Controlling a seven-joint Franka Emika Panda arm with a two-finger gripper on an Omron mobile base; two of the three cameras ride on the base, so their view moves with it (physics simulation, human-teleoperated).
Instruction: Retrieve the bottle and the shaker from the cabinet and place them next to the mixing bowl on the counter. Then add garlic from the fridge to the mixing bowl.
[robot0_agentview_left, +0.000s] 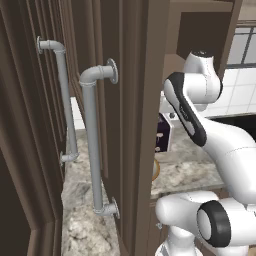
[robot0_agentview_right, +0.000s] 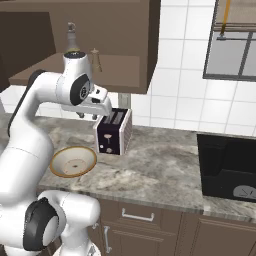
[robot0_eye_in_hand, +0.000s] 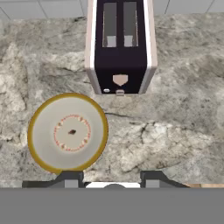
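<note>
Covering the kitchen's long side, the marbled tabletop (robot0_agentview_right: 165, 165) carries the mixing bowl (robot0_agentview_right: 73, 161) near its front edge, beside a toaster (robot0_agentview_right: 114, 131). Above it, the gripper (robot0_agentview_right: 89, 116) is open and empty; bottle (robot0_agentview_right: 72, 37) and shaker (robot0_agentview_right: 95, 60) stand on the cabinet (robot0_agentview_right: 100, 35) shelf.

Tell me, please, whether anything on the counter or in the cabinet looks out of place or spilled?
Nothing stands out. The mixing bowl sits flat and empty beside the upright toaster on the counter; the bottle and shaker stand upright in the open cabinet.
</note>
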